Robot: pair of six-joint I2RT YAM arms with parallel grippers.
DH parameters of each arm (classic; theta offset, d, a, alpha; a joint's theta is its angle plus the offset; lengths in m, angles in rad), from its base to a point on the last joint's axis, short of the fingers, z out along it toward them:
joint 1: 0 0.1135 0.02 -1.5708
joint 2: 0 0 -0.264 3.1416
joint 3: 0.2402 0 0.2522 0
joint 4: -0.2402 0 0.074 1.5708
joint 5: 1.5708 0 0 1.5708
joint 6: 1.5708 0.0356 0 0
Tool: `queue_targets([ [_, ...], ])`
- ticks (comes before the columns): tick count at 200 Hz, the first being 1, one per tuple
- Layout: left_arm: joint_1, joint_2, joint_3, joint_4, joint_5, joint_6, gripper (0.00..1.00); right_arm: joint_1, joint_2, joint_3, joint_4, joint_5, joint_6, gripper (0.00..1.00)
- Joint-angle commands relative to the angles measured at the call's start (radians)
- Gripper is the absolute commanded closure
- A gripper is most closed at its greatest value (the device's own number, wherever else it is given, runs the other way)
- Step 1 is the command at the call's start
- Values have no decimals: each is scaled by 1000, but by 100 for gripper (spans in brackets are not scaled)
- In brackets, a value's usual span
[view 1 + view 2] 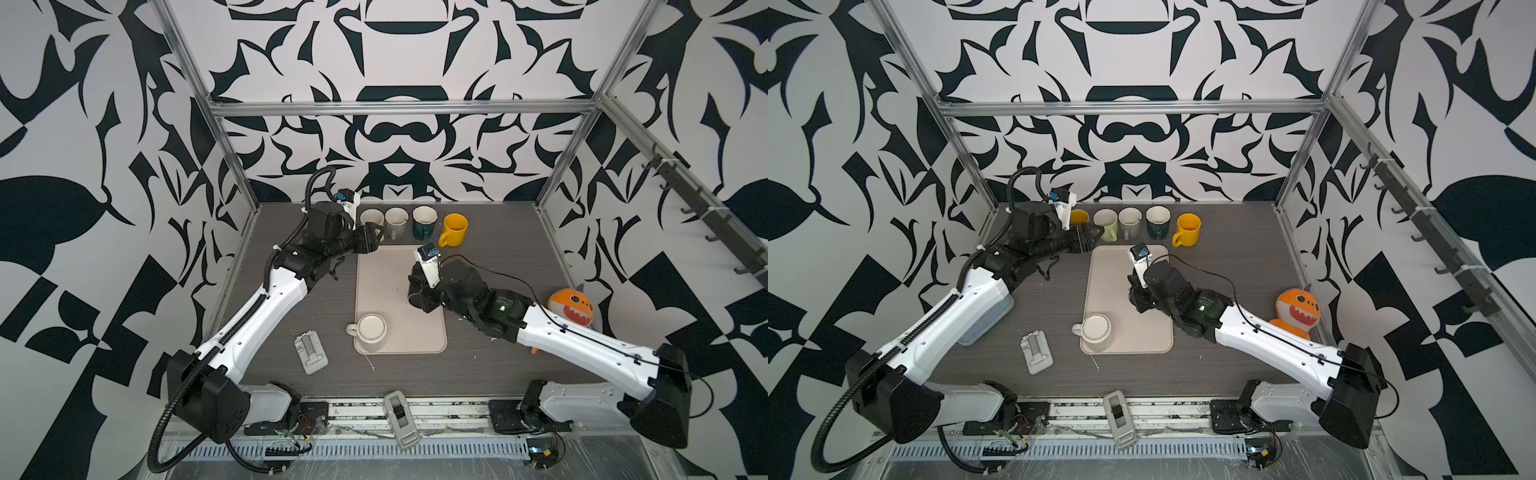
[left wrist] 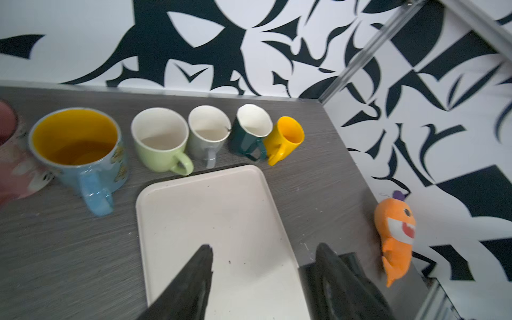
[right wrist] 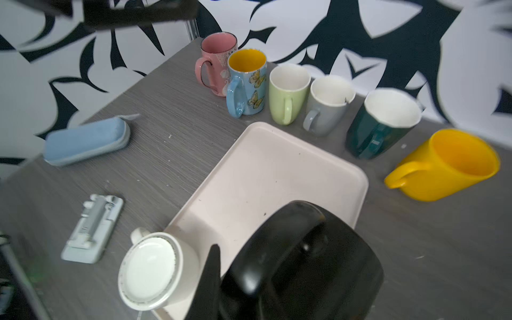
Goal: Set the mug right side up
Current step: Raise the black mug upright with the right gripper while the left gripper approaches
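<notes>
White mug sits upside down on the tray, untouched. Your right hand pinches a black mug, apparently mid-flip. Your left hand is spread and empty.

The left arm and the right arm both have glossy white shells on their long links, dotted with small dark screw holes. The joints are matt black blocks, bulkiest at the shoulders. A ribbed black conduit hangs from the left arm's base, and a black segmented cable chain lines its white link. A thin black cable is clipped along the right arm. A small green light glows on the right forearm joint. Each wrist carries a white camera bracket topped with a blue part. The left arm's fingers are black and tapered.
</notes>
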Motion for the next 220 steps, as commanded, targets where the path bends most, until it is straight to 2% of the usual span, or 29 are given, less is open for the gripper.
queue_targets([
  [1,-1,16,78,-83,146,79,37,69,7,67,157,264,-332,100],
  [50,2,21,149,-124,145,128,36,162,91,16,427,547,-796,100],
  [89,2,34,202,-152,210,162,34,164,146,-54,766,617,-1125,100],
  [126,2,63,242,-232,279,192,35,164,217,-96,1069,624,-1359,100],
  [150,1,91,280,-317,320,223,39,164,266,-105,1239,614,-1474,100],
  [168,0,112,310,-387,287,245,41,164,288,-103,1309,599,-1522,100],
  [183,1,118,313,-414,255,251,42,164,296,-97,1324,589,-1536,100],
  [220,1,123,310,-455,257,267,43,164,319,-87,1353,573,-1558,100],
])
